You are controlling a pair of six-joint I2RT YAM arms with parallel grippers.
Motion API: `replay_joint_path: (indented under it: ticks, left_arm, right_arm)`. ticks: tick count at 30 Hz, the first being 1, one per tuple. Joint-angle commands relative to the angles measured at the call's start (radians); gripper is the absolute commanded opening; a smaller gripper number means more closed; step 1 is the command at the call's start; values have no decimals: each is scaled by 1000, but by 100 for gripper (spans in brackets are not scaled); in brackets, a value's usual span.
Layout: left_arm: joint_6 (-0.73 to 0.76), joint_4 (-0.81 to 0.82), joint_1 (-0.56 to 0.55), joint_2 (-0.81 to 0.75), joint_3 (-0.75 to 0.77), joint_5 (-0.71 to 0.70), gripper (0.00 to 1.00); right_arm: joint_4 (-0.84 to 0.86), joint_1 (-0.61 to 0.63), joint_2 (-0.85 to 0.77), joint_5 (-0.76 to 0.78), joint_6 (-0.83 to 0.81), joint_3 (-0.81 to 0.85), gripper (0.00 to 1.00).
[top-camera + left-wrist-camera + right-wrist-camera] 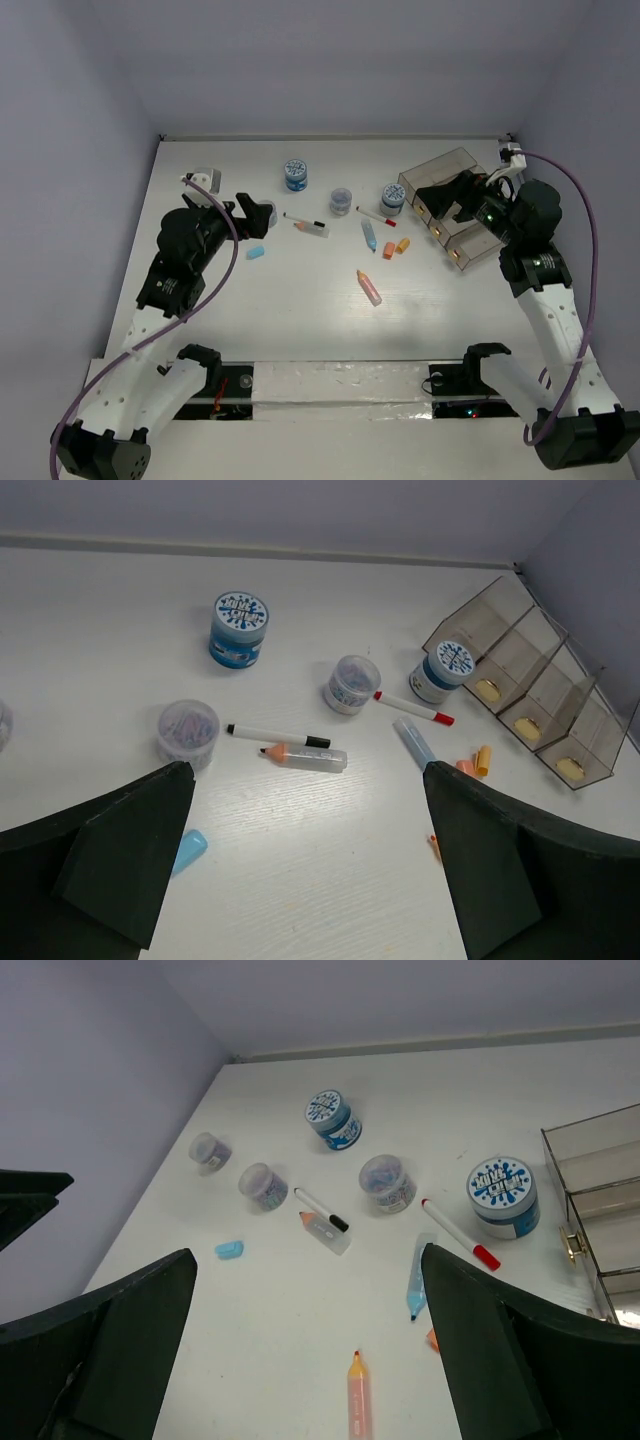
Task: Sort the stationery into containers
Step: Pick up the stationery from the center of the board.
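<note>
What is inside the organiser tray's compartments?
No stationery shows inside the organiser tray in the left wrist view, only small yellowish fittings at compartment ends. From above, the right gripper covers part of it.

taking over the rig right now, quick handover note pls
Grippers: left gripper open and empty, above the table; right gripper open and empty, by the organiser tray.
Loose on the table: blue-lidded jars, clear jars, white pens, pink stick, blue stick, orange sticks, light-blue eraser.
Done: no stationery in the tray that I can see.
Left: all of it.
</note>
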Motion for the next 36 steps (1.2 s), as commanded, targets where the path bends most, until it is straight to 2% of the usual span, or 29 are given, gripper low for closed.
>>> replay_joint_path:
  ticks: [1,9,16,21,23,24,28,32,35,36]
  left_arm:
    - [2,29,-4,0,40,12,99]
    - [3,-48,-4,80,115,-32,99]
    - [-38,-16,-4,166,151,-12,99]
    - [-29,-52,-4,166,172,-56,99]
    - [-9,-74,-4,153,175,-98,99]
    - [-1,-95,-4,137,174,-110,99]
    - [26,-138,-4,94,148,-165,99]
    - [40,-157,-4,31,91,-152,99]
    - [42,-154,-4,-32,50,-103,99]
    - [39,-148,-4,-64,39,-94,99]
  right_arm:
    - [53,-5,-20,-20,-8,-7,100]
    - [68,-5,-30,-22,-2,-17,100]
    - [87,-5,-23,-33,15,-39,100]
    - [94,-5,54,-85,21,2,100]
    - [98,29,144,-94,22,28,100]
    - [92,90,181,-88,13,47,100]
    - [44,286,402,78,-62,194,100]
    - [47,392,671,180,-83,385,100]
    - [-23,458,820,275,-128,528,100]
    - [-62,471,920,302,-140,627,100]
